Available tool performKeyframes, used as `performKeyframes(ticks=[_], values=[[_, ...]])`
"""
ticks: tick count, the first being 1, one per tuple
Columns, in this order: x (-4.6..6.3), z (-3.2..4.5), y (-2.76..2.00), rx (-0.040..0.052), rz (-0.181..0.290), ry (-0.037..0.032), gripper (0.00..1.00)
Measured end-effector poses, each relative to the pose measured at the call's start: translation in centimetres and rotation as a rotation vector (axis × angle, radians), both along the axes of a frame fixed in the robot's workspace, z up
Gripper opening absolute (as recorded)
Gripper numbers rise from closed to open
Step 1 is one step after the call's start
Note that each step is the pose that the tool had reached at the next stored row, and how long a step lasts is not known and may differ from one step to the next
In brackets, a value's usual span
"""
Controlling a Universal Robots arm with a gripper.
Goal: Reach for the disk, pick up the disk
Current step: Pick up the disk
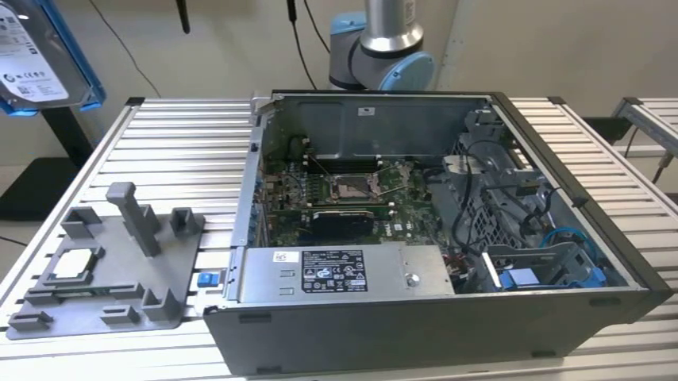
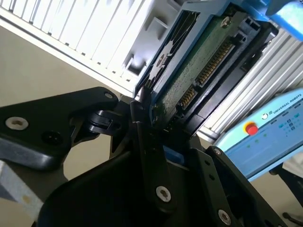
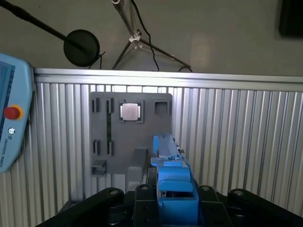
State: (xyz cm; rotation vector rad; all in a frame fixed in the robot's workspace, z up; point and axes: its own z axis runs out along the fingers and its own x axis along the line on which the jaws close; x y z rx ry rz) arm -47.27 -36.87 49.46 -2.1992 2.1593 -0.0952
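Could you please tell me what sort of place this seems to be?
Probably a robotics lab workcell for computer assembly or disassembly: an open desktop PC case sits on a slatted aluminium table beside a grey parts fixture, with a robot arm standing behind it.

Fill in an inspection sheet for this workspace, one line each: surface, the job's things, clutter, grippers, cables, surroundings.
Surface: slatted aluminium table carrying an open computer case and a grey fixture tray.
Job's things: the disk, in its blue carrier, held in the air off the table, at the exterior view's upper left.
Clutter: square chip seated in the tray; small blue part beside the tray.
Grippers: gripper shut on the disk's edge.
Cables: blue cable and black wires inside the case.
Surroundings: teach pendant beside the table; beige wall.
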Motion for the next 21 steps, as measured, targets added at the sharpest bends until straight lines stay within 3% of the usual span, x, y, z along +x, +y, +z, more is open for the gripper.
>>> performKeyframes(ticks=[2, 8, 17, 21], values=[[0.0, -0.03, 0.0, 0.0, 0.0, -0.0035, 0.0], [0.1, -0.22, 0.0, 0.0001, 0.001, -0.0266, 0.0], [2.0, -0.44, 0.0, 0.0001, 0.001, -0.0284, 0.0], [3.5, -0.55, -0.02, 0.0001, 0.001, -0.0283, 0.0]])
